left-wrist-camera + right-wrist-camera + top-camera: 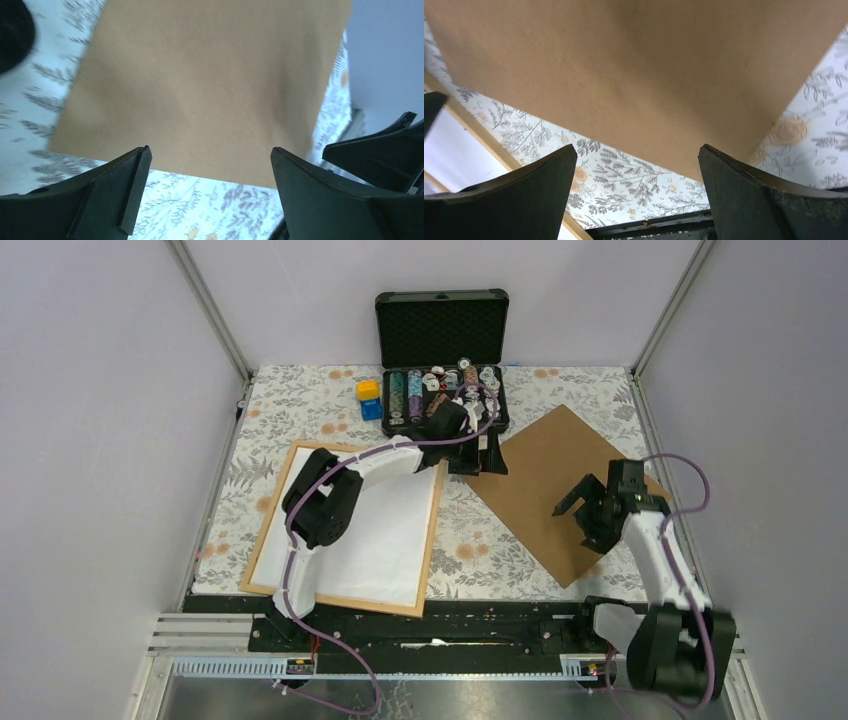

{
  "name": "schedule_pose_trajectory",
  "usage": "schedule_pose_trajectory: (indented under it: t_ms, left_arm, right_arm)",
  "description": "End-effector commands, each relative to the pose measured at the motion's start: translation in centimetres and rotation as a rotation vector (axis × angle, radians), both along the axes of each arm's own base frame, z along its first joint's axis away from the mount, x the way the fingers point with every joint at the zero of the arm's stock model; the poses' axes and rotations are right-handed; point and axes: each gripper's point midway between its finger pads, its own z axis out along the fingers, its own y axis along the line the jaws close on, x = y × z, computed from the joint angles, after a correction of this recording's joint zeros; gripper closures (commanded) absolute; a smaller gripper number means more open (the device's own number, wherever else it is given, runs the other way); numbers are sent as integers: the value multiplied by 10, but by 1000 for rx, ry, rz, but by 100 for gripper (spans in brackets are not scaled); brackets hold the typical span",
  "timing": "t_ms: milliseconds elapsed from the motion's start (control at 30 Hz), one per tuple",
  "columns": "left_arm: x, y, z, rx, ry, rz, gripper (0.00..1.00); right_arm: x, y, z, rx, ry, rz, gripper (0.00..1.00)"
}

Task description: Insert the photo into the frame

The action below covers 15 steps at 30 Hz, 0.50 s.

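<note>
Step in hand: seating is judged largely done. The photo (385,540), taken to be lying print-side down as only white shows, is seen inside the frame (432,535) on the left of the bench (300,400). The left tool (478,462) and right tool (583,515) are spread wide and empty over the hardboard backing sheet (545,480). Next, an edge grip on that sheet is judged necessary.

The light-wood frame (433,538) lies flat at left, white sheet (390,540) inside.
</note>
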Motion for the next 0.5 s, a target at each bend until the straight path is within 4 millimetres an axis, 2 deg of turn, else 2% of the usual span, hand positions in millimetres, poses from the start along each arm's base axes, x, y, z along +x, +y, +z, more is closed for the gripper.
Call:
schedule_pose_trajectory:
  t_ms: [0, 167, 333, 433, 467]
  left_arm:
    - [35, 14, 8, 143, -166, 52, 1]
    - [55, 15, -18, 241, -189, 68, 1]
    - [71, 17, -35, 326, -211, 88, 1]
    - [72, 19, -45, 364, -206, 84, 1]
    - [72, 20, -48, 375, -199, 84, 1]
  right_arm:
    - [30, -5, 3, -40, 35, 106, 0]
    - [31, -26, -3, -135, 60, 35, 0]
    - [16, -48, -19, -189, 130, -61, 0]
    - [7, -62, -30, -113, 141, -160, 0]
    - [4, -60, -34, -58, 135, -179, 0]
